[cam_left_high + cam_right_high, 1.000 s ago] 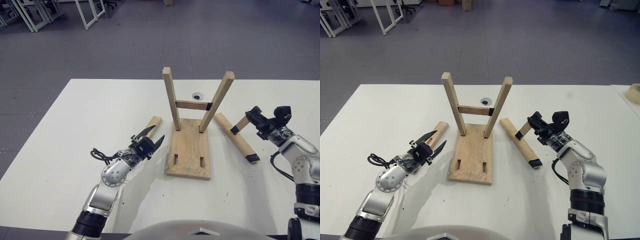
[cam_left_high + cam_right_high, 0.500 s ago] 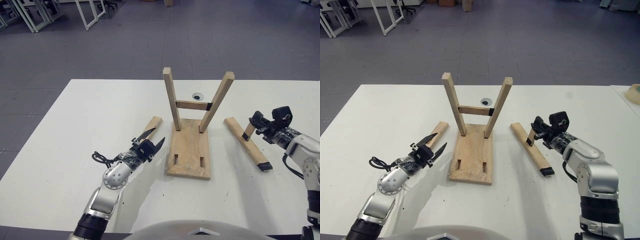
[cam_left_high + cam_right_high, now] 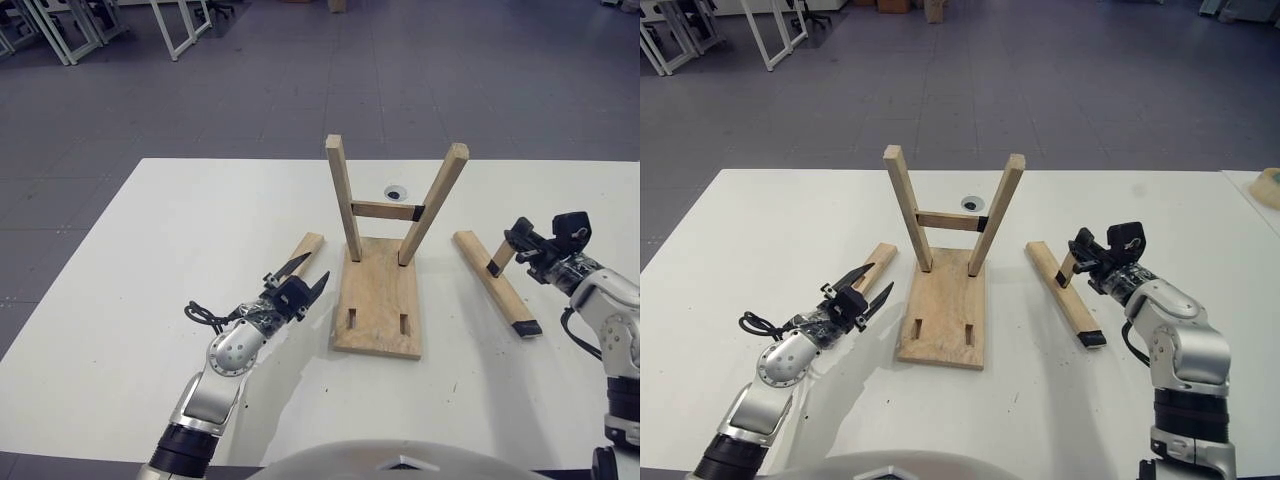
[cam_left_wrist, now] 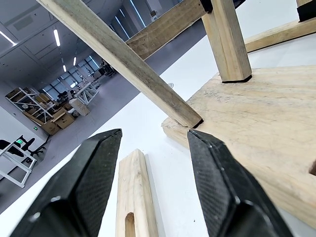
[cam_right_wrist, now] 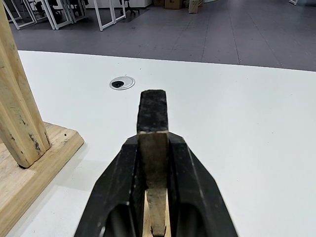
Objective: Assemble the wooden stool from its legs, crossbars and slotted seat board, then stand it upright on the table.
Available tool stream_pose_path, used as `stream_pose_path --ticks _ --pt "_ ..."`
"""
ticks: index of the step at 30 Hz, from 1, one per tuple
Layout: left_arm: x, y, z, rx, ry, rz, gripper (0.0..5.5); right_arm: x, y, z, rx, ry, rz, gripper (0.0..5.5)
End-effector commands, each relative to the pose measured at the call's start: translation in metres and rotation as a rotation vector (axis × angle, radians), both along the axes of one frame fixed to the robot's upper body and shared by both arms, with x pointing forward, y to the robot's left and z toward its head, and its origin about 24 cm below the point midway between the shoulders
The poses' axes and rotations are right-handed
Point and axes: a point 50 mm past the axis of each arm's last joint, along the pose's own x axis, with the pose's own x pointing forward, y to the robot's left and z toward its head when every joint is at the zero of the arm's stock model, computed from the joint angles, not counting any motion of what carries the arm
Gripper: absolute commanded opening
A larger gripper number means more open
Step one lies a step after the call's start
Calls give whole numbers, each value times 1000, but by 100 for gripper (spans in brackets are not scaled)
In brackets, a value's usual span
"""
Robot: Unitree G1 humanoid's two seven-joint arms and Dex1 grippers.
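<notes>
— Which arm is better placed for the next piece, do you reckon?
— The left, I'd say. The left gripper (image 3: 316,265) hangs low over the surface (image 3: 150,300), jaws spread and nothing between them. The loose leg (image 3: 308,247) lies just off its fingertips at about 1 o'clock. That leg's long axis runs 1 to 7, near enough in line with the gripper. My guess is it must come across the wood to pinch it.
— Is it touching yet?
— No. The left wrist view shows the leg beyond the two fingers, with a slot cut in it.
— And the seat board (image 3: 378,300)?
— Flat on the surface, at 3 o'clock from that gripper, its two near slots (image 3: 352,318) bare.
— The right side?
— The right gripper (image 3: 515,243) is clamped on a short crossbar (image 5: 152,113) that sticks up from the second leg (image 3: 495,285). That leg lies flat, running 11 to 5, well apart from the board, at the board's 3 o'clock, with a black cap at the 5 o'clock end.
— Farther back?
— Two upright legs (image 3: 341,195) stand at the board's far end, leaning apart, joined by a long crossbar (image 3: 383,211). Whether they're fully seated, I couldn't say.
</notes>
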Motion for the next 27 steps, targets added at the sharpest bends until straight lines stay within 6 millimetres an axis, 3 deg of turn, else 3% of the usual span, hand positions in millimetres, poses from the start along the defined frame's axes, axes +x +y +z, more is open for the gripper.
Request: stream_pose_path --ticks 1,6,9,13,16,20,24,27 --pt "1 1 -1 12 0 0 246 1 -1 -1 -2 27 -8 78" --pt "-1 0 -3 9 4 7 246 8 4 23 -9 -35 3 164" --pt "-2 1 -5 8 7 11 246 15 12 57 24 -147 7 211" --pt "-2 0 -6 8 8 8 246 28 24 93 87 -275 -16 217" --pt "-1 0 -7 10 6 5 246 38 31 104 93 -326 -48 217" --pt "0 1 -7 13 4 5 246 46 28 85 60 -281 -90 217" --pt "-1 1 -11 3 21 19 246 50 20 17 -21 -55 -83 217" --pt "-1 6 -16 3 44 41 246 51 18 4 -33 -6 -76 217"
